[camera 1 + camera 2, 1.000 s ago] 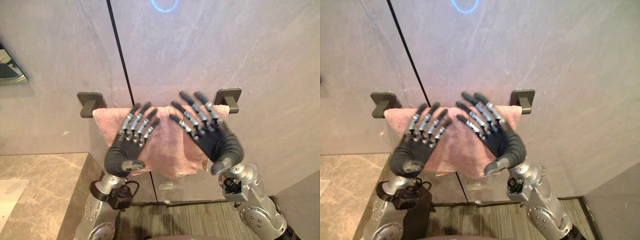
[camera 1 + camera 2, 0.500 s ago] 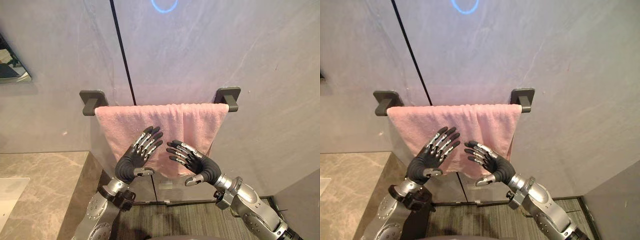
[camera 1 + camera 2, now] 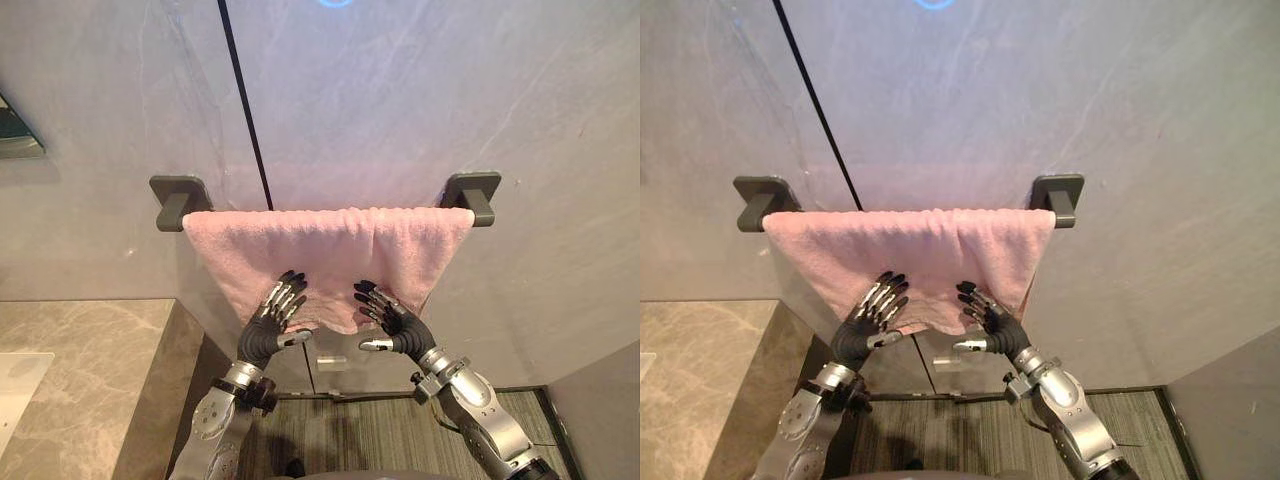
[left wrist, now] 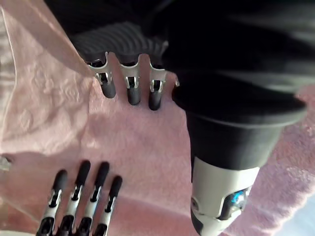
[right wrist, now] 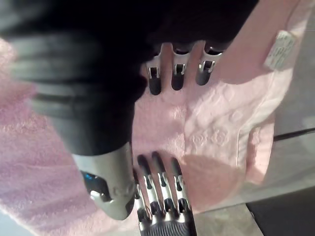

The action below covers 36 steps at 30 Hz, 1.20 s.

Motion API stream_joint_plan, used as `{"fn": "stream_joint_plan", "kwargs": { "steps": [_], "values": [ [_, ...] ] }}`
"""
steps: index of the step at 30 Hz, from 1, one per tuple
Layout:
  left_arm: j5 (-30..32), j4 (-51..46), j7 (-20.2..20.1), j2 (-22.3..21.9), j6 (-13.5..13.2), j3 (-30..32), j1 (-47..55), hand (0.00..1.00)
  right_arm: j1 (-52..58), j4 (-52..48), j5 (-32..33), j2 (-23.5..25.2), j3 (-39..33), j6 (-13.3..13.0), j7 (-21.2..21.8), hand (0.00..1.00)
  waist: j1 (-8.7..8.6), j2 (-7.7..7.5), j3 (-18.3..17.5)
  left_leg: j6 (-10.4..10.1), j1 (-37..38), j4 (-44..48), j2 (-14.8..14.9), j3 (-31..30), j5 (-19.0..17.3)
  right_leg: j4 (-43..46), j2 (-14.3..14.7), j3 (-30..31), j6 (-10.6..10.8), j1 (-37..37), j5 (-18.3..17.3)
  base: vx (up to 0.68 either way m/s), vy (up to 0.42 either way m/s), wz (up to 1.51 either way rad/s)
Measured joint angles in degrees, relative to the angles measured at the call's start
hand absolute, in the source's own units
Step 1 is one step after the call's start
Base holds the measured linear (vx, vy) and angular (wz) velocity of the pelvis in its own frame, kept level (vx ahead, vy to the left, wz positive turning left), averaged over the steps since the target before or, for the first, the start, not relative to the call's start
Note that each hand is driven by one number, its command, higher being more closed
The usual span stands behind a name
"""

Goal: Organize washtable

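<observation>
A pink towel (image 3: 320,250) hangs spread over a rail between two dark wall brackets (image 3: 175,198) (image 3: 475,192). My left hand (image 3: 265,335) is open in front of the towel's lower hem, left of its middle, fingers straight and pointing up. My right hand (image 3: 400,330) is open too, at the hem to the right of the middle. In the left wrist view my fingers (image 4: 130,91) lie close against the towel (image 4: 49,108). The right wrist view shows the right fingers (image 5: 174,73) against the cloth and a white label (image 5: 278,49) near its edge.
A brown marble counter (image 3: 90,370) runs along the lower left, with a white basin (image 3: 15,385) at its far left edge. A dark vertical seam (image 3: 245,110) splits the grey wall. Striped flooring (image 3: 350,440) lies below the towel.
Both hands have come down from the rail to the towel's lower hem and moved further from the camera, staying open. The view has shifted slightly.
</observation>
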Motion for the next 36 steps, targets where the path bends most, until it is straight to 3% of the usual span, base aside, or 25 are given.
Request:
{"fn": "stream_joint_plan", "kwargs": {
  "steps": [8, 15, 29, 36],
  "values": [
    [4.35, 2.89, 3.15, -3.97, 0.58, 6.16, 0.78, 0.0, 1.92, 0.81, -1.67, 4.29, -7.58, 0.0, -2.48, 0.0, 0.0, -0.07, 0.03, -0.01, -0.42, 0.01, -0.02, -0.78, 0.0, -0.07, 0.03, -0.49, -0.19, 0.02, -0.28, 0.01, -0.007, 0.05],
    [4.41, 4.58, 5.44, -6.72, 0.6, 12.13, 1.21, 0.0, 4.4, 0.46, -2.76, 8.53, -13.72, -0.2, -4.78, 0.0, 0.01, -0.31, 0.15, -0.01, -0.44, 0.0, -0.06, -0.89, -0.02, -0.25, -0.02, -0.86, -0.18, 0.02, -0.38, -0.01, -0.006, 0.0],
    [4.46, 4.75, 5.64, -10.4, 0.68, 19.72, 3.79, 0.0, 10.53, -7.33, -6.67, 12.7, -23.41, -0.8, -7.07, 0.0, 0.0, -0.49, 0.07, -0.03, -1.06, 0.01, -0.08, -1.51, -0.11, -0.65, -0.05, -1.69, -0.18, 0.0, -0.38, 0.0, -0.008, 0.02],
    [5.68, 4.56, 5.56, -10.73, 0.69, 19.96, 7.39, 0.0, 13.24, -8.99, -9.73, 14.84, -27.26, -1.13, -8.86, 0.0, -0.04, -0.5, 0.0, -0.09, -1.06, 0.0, -0.01, -1.34, -0.33, -0.57, -0.03, -1.63, -0.29, -0.09, -0.54, 0.0, 0.0, 0.0]
  ]
}}
